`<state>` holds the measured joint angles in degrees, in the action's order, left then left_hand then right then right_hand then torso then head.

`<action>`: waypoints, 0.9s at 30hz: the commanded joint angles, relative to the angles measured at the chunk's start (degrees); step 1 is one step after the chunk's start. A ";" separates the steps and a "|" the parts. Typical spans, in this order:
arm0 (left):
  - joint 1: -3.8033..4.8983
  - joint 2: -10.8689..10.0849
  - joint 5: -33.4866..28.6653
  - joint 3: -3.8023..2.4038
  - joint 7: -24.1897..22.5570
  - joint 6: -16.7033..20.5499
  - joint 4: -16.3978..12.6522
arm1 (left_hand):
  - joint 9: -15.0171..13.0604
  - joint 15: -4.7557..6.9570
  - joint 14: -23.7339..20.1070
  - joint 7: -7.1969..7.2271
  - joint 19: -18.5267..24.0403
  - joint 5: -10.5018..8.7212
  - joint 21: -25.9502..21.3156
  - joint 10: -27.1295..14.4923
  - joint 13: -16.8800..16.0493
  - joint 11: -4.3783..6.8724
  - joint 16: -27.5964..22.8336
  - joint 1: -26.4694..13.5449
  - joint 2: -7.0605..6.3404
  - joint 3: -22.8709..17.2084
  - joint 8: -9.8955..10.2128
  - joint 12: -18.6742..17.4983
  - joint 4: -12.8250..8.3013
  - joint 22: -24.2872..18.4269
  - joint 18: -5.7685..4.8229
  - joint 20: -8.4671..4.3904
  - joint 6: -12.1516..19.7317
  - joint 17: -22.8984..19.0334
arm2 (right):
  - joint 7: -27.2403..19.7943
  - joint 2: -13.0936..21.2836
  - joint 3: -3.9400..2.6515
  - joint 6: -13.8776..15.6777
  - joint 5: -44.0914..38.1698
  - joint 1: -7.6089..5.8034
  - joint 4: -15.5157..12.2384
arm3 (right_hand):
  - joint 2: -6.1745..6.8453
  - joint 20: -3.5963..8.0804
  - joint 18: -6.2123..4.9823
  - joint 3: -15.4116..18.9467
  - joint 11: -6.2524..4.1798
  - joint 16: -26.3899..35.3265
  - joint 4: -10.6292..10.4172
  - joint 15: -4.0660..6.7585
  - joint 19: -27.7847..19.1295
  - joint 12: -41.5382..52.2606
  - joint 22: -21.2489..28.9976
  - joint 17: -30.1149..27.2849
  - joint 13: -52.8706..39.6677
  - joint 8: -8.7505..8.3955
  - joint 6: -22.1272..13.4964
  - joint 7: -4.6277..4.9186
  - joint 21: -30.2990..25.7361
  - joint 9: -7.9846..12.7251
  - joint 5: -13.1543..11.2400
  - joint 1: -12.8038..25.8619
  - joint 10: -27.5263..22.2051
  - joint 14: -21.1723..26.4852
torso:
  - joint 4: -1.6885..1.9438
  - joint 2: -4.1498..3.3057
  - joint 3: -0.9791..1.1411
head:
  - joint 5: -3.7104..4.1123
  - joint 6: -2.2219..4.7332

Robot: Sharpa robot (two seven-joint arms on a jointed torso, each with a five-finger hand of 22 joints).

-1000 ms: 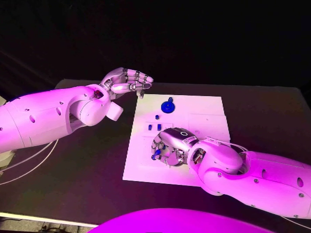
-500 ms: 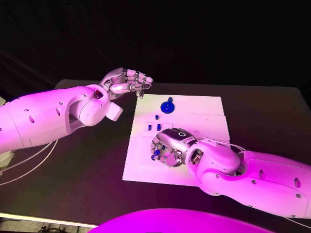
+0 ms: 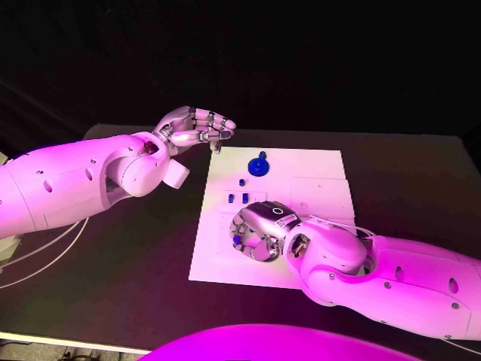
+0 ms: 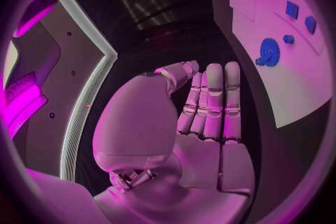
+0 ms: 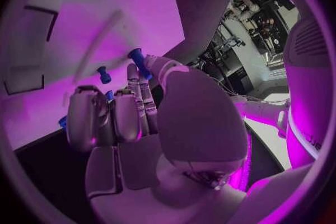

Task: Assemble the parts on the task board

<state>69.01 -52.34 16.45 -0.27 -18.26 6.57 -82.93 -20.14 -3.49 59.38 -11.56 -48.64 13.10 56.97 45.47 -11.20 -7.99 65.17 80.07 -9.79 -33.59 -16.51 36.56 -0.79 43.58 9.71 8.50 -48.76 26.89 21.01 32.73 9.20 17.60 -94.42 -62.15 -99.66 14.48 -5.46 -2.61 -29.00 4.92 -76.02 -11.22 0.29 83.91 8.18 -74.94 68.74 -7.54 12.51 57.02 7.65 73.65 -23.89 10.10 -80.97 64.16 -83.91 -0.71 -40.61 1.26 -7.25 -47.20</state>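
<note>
The white task board [image 3: 311, 169] lies mid-table. A blue gear-shaped part [image 3: 260, 165] sits near its far edge, with three small blue pegs [image 3: 240, 194] closer in; the left wrist view shows the gear [image 4: 269, 51] too. My right hand [image 3: 259, 232] hovers low over the board's near left area, and its thumb and a fingertip pinch a blue peg [image 5: 139, 61]. Another small peg [image 5: 103, 74] stands on the board [image 5: 105, 5] just beyond it. My left hand [image 3: 198, 126] hangs above the table past the board's far left corner, fingers [image 4: 211, 102] curled together, holding nothing.
Black table [image 3: 110, 248] surrounds the board on every side. Recessed outlines [image 3: 319, 188] mark the board's right half. A white cable [image 3: 34, 256] trails off the table's left edge under my left arm.
My right hand and arm have crept slightly left over the board with the wrist turning. The left hand has stayed put.
</note>
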 commanded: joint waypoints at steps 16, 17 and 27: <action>0.03 0.05 0.14 -0.03 -0.11 -1.18 -0.02 | -0.09 0.01 -0.39 0.09 0.30 0.17 -0.20 -0.39 0.17 0.00 0.30 0.04 0.56 0.34 -0.43 0.35 -0.22 -0.06 0.89 0.35 0.27 0.10 | -3.26 2.78 0.02 6.73 0.40 0.24 -2.28 | -1.56 -3.04 -2.72 23.75 3.14 3.25 -5.68 -3.27 -4.57 2.12 -7.34 -5.33 2.76 -6.23 -4.88 -1.87 -13.46 2.91 -0.64 -7.80 -15.89 2.04 | -0.09 0.01 0.09 | 0.43 0.45; 0.03 0.04 0.14 -0.03 -0.10 -1.19 -0.02 | -0.09 0.01 -0.39 0.09 0.30 0.17 -0.20 -0.39 0.17 0.00 0.30 0.04 0.56 0.34 -0.43 0.35 -0.22 -0.06 0.89 0.35 0.27 0.10 | -3.76 3.40 -0.01 7.07 0.76 0.21 -2.73 | -1.24 -3.12 -2.79 24.77 3.24 3.24 -5.74 -3.34 -4.70 2.31 -7.21 -5.41 2.92 -6.59 -5.41 -2.01 -13.93 3.10 -0.98 -7.80 -16.45 2.12 | -0.12 0.03 0.09 | 0.50 0.49; 0.02 -0.15 0.15 0.02 -0.13 -1.19 -0.02 | -0.09 0.01 -0.39 0.09 0.30 0.17 -0.20 -0.39 0.17 0.00 0.30 0.04 0.56 0.34 -0.43 0.35 -0.22 -0.06 0.89 0.35 0.27 0.10 | -12.88 13.27 -0.91 13.62 18.92 -2.63 -6.91 | -4.72 -1.67 -2.53 22.92 1.16 2.78 -5.47 -1.57 -3.14 9.66 -7.54 -5.44 2.53 -7.17 -6.81 2.32 -12.53 4.48 -2.88 -7.01 -9.12 0.98 | -0.22 0.13 0.08 | 1.77 1.09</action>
<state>69.02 -52.48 16.52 -0.23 -18.06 6.26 -82.85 -20.14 -3.49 59.38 -11.56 -48.43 13.10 56.97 45.47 -11.09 -7.99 65.17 80.07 -9.79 -33.43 -16.79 36.56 -0.95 43.58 9.71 8.71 -48.76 26.93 14.52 44.98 8.37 26.21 -87.06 -64.31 -106.07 10.54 -7.55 -4.43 -5.67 6.36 -73.60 -16.73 -1.70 80.76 17.03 -74.92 63.75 -4.90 4.88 49.76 8.85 61.35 -19.48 7.18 -88.35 53.61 -82.93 -0.84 -40.53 1.36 -6.04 -46.27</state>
